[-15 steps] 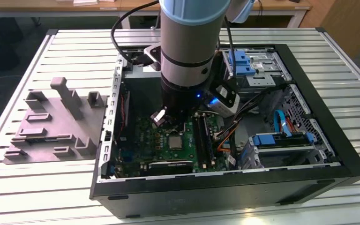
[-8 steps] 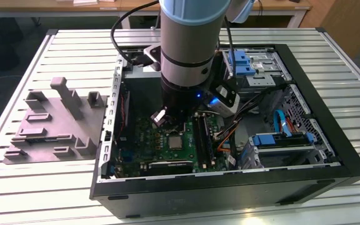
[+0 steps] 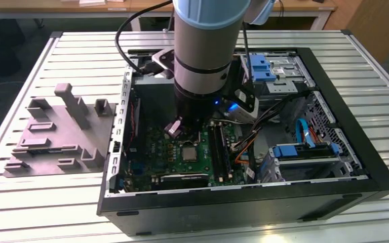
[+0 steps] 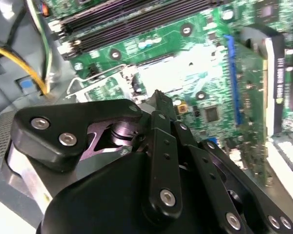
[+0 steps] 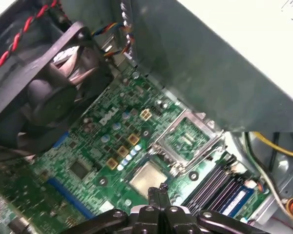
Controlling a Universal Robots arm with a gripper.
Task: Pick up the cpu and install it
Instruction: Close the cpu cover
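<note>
Green circuit board (image 5: pixel 95 161) lies flat in the open computer case (image 3: pixel 356 157), with the arm reaching down into the case from above. In the first wrist view the gripper (image 5: pixel 158 191) hangs just above the cpu (image 5: pixel 147 175), its black fingers pressed together at a narrow tip and holding nothing. The cpu sits flat in its square socket directly beneath the tip, which suggests it has already been seated. Just beyond the gripper, the socket's metal frame (image 5: pixel 185 139) stands hinged back, leaving the chip exposed from above. Memory sticks (image 5: pixel 219 187) run beside the socket, and a black fan (image 5: pixel 49 92) stands farther off across the board. Outside the case, a grey tray (image 3: pixel 56 134) rests on the slatted counter (image 3: pixel 46 202).
</note>
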